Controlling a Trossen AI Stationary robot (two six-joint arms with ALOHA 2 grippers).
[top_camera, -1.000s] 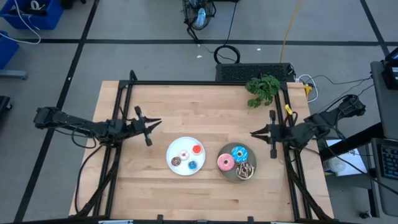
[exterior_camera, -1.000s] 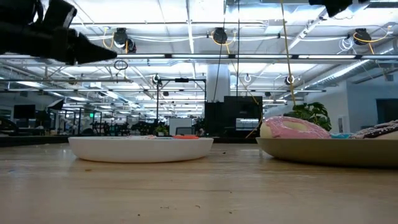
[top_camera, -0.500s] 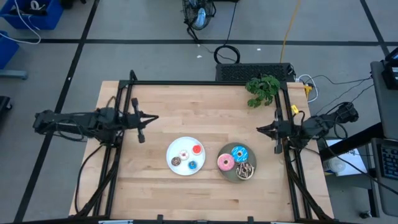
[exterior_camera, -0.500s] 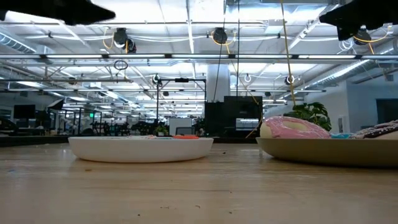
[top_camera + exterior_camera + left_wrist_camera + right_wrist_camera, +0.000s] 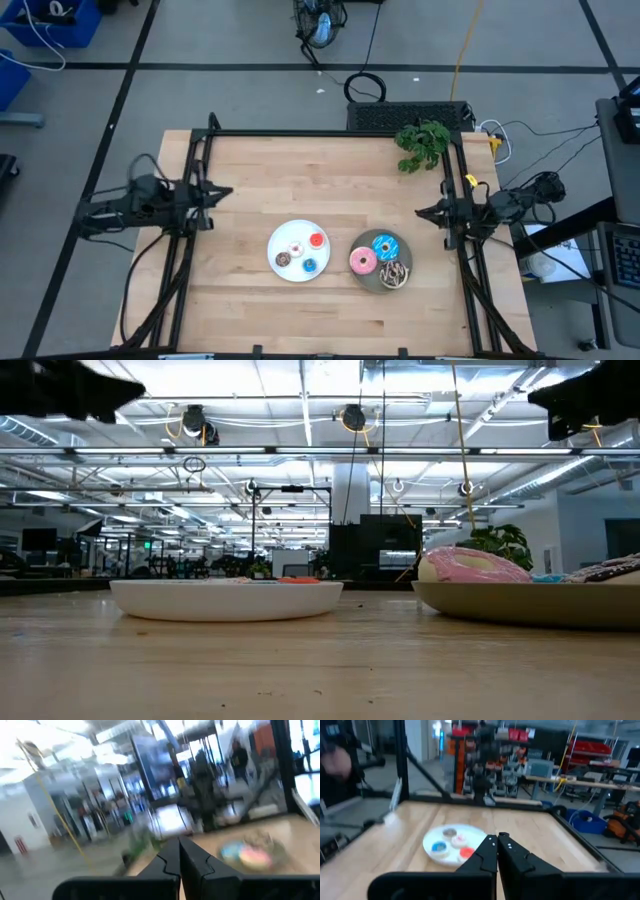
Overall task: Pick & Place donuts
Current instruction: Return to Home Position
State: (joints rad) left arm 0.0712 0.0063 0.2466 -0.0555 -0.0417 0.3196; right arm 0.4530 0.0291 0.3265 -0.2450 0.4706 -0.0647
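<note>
Four tiny donuts lie on the white plate (image 5: 299,251): red (image 5: 317,240), pale pink (image 5: 296,249), brown (image 5: 283,260) and blue (image 5: 310,266). The grey plate (image 5: 381,262) carries the blue sprinkled donut (image 5: 385,246), the pink donut (image 5: 362,262) and the chocolate-drizzled donut (image 5: 395,274). My left gripper (image 5: 222,191) hovers by the table's left edge, shut and empty; its fingertips (image 5: 179,842) meet. My right gripper (image 5: 422,211) hovers by the right edge, shut and empty, its fingertips (image 5: 497,839) together. The right wrist view shows the white plate (image 5: 454,845) ahead.
A green leafy plant (image 5: 423,142) sits at the table's far right corner. A black metal frame (image 5: 330,133) runs along the far, left and right edges. Bare wooden tabletop (image 5: 300,180) lies between the grippers and beyond the plates. In the low view both plates (image 5: 227,598) (image 5: 530,603) rest flat.
My left gripper has drawn back toward the table's left edge and risen toward the top of the low view. My right gripper has drawn back a little toward the right edge. The donuts and plates have stayed put.
</note>
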